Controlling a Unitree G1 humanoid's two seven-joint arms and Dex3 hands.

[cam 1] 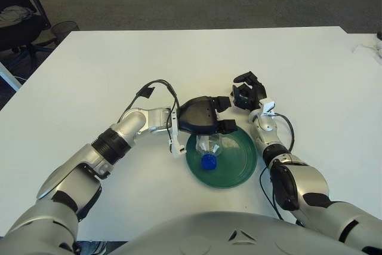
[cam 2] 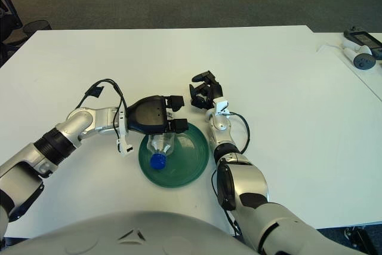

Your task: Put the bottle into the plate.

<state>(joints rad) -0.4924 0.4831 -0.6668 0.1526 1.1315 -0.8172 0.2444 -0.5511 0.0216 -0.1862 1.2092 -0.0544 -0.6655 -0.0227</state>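
The left hand [cam 1: 202, 119] hovers over the far-left rim of the green plate [cam 1: 236, 160] on the white counter [cam 1: 119, 70], its fingers [cam 1: 225, 126] clamped on the clear bottle [cam 1: 208, 148], which tilts into the plate with its blue cap nearest. The right hand [cam 1: 248, 95] shows just beyond the plate, fingers curled, holding nothing.

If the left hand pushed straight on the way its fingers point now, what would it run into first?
The left hand holds the bottle over the green plate, its fingers pointing toward the robot's right. The right hand looks nearest that line, though slightly farther back; depth is unclear.
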